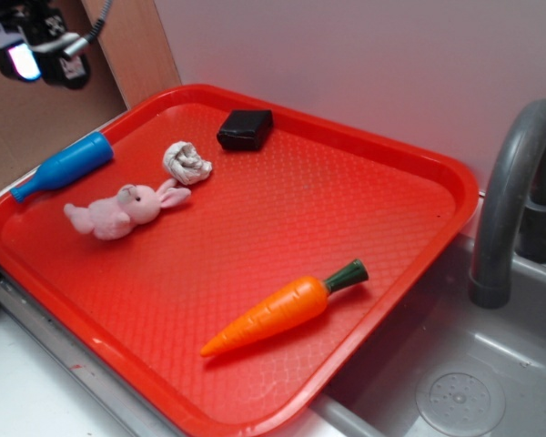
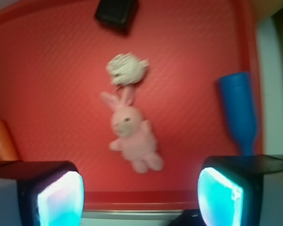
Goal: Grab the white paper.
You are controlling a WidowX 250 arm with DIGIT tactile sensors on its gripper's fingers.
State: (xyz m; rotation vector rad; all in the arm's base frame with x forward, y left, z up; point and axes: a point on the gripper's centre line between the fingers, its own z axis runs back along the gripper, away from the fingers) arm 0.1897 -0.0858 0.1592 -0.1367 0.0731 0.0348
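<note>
Orange and tapered, the toy carrot (image 1: 282, 308) lies nearest the exterior camera on the red tray (image 1: 373, 228), its green stem toward the grey faucet (image 1: 508, 196) and the sink (image 1: 455, 382) beside the tray. Taking the pink plush bunny (image 1: 123, 211) as the landmark: the white paper (image 1: 186, 162), a small crumpled greyish ball, sits just beyond the bunny's ears, so close that the ear tips seem to touch it, though the blurred wrist view does not settle this. Past the paper, farther from the bunny, a black block (image 1: 246, 128) lies near the tray's back rim. A blue bottle (image 1: 64, 166) lies on its side next to the bunny, along the tray's edge, apart from it. The carrot is well apart from the bunny, across the open middle of the tray.

Up in the corner of the exterior view hangs the claw (image 1: 32, 45), clear of the tray and everything on it. Seen from the wrist, its two fingers (image 2: 60, 197) stand wide apart with nothing between them, and the bunny and the paper lie ahead of the gap.
</note>
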